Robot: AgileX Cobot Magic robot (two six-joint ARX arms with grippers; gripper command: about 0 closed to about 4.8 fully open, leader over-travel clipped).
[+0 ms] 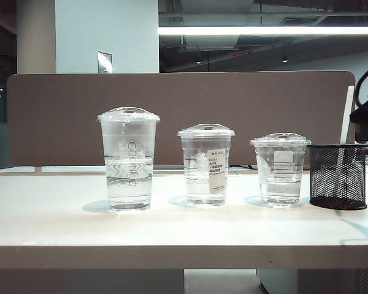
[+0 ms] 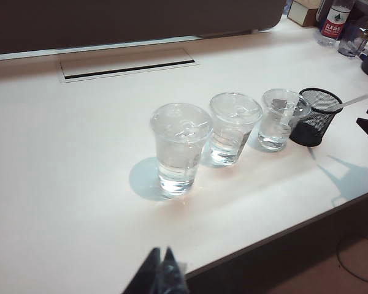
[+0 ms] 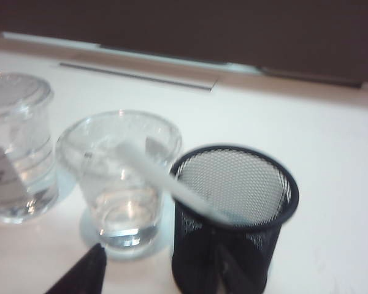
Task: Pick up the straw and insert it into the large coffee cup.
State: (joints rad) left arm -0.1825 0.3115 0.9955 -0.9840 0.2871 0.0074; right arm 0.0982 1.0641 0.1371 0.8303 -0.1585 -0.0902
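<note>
1. Table [image 1: 61,226] is the biggest thing we see: white, wide, with a brown partition [image 1: 61,116] behind it.
2. Next is the large coffee cup [image 1: 129,160], tallest of three clear lidded cups. It stands upright at the left end of the row and has water in the lower part.
3. Beside it stands the medium cup [image 1: 206,165] with a white label, and then the shortest cup [image 1: 280,169]. They are near each other but apart.
4. A black mesh holder [image 1: 338,176] stands just beside the shortest cup, at the right end of the row.
5. The straw [image 3: 172,184] is white and thin. It stands tilted in the mesh holder and its upper end leans over the rim.
6. The right tool [image 3: 165,269] is to the right of the mesh holder. Its fingers are spread, and they hold nothing.
7. The left tool [image 2: 161,269] is near the front edge of the table, well apart from the cups. Its dark tips are together and closed on nothing.
</note>
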